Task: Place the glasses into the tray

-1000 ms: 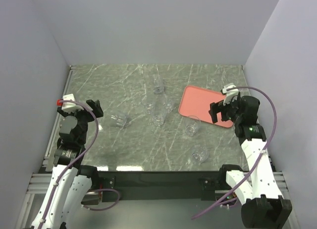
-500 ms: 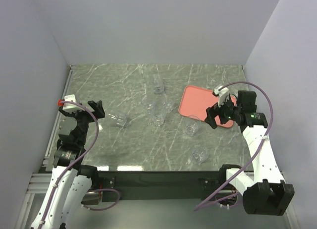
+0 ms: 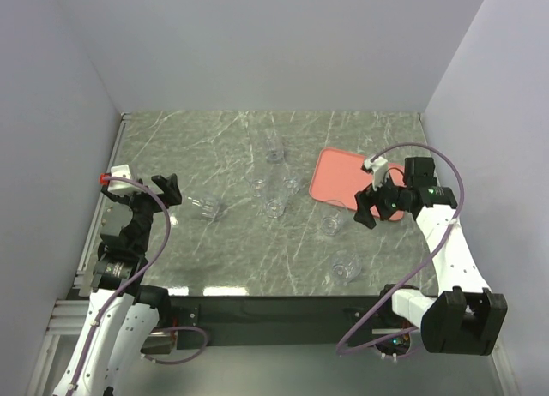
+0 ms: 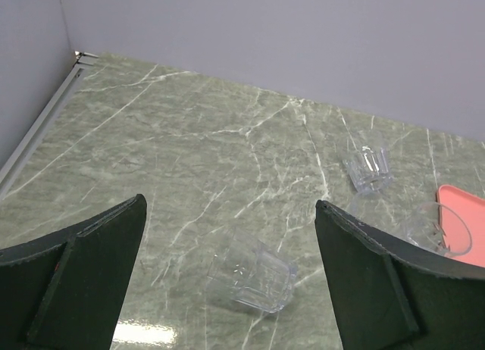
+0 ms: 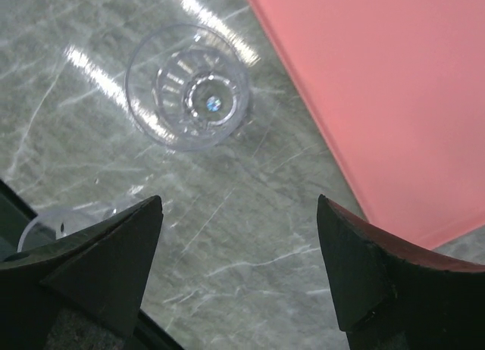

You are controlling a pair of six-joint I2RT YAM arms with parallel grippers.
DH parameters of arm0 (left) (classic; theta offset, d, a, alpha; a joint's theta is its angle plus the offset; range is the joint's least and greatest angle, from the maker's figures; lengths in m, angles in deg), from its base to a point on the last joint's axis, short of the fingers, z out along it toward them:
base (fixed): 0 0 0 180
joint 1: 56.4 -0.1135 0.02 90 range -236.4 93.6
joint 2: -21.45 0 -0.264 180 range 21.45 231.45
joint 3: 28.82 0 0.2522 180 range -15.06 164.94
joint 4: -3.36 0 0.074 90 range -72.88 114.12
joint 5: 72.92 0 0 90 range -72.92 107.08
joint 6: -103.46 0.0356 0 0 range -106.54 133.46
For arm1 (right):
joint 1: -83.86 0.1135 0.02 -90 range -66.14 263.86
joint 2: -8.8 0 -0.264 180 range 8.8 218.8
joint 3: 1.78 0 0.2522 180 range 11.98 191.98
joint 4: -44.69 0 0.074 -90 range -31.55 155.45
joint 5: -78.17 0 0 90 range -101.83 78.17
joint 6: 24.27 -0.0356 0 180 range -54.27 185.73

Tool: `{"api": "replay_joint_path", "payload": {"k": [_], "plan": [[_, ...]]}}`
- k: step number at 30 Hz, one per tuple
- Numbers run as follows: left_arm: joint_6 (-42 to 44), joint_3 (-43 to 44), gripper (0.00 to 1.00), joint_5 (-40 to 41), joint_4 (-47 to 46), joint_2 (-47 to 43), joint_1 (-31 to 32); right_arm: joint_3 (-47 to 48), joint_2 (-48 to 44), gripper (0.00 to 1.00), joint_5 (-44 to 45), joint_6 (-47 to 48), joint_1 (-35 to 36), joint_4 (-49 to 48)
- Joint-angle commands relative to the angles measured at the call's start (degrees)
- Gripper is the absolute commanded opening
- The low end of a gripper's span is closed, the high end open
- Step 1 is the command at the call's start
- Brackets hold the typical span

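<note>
Progress: we read zero tumblers placed, so the whole job is left.

- Worktop (image 3: 214, 259): one, green marbled, carries everything.
- Tray (image 3: 343, 173): one, salmon-pink. It lies ahead of the right pincer and off to one side in the wrist view. What shows of it is bare. The right arm hides a strip of it from above.
- Pincers: two. The right pincer (image 3: 367, 212) hangs at the tray's edge, jaws spread wide with nothing in them. The left pincer (image 3: 167, 190) is likewise released and empty.
- Tumblers: clear glass, all on the worktop. We count six for sure, possibly seven. The middle ones overlap and we can't split them cleanly.
  - Upright tumbler (image 5: 188, 86): just ahead of the right pincer, slightly off-centre, beside the tray, outside the jaws.
  - Tipped tumbler (image 4: 250, 278): on its side just ahead of the left pincer, in line with the gap, not gripped.
  - Rear tumbler (image 3: 345, 266): behind the right pincer, towards its arm's base.
  - Cluster (image 3: 274, 195): three or so, between the two pincers, apart from both.
  - Far tumbler (image 3: 273, 147): beyond the cluster, farthest from both pincers.

Our guess is that the upright tumbler goes first, since it is the closest to an open pincer and to the tray.
</note>
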Motion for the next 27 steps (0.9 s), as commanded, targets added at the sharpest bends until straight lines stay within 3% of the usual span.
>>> {"api": "replay_joint_path", "payload": {"k": [1, 11, 22, 27], "plan": [[1.03, 0.05, 0.99, -1.49, -1.76, -0.35, 0.25, -1.33, 0.13, 0.88, -3.39, 6.67, 0.38, 7.04], [1.03, 0.14, 0.99, -1.66, -1.67, -0.35, 0.52, -5.9, -3.74, 0.81, -4.01, 17.49, 5.91, 14.08], [1.11, 0.05, 0.99, -1.75, -1.67, -0.27, 0.61, -10.3, -5.41, 0.73, -2.35, 16.27, 12.77, 11.88], [1.11, 0.05, 0.99, -1.75, -1.67, -0.27, 0.61, -12.4, -5.85, 0.65, 0.37, 13.55, 15.5, 8.81]]}}
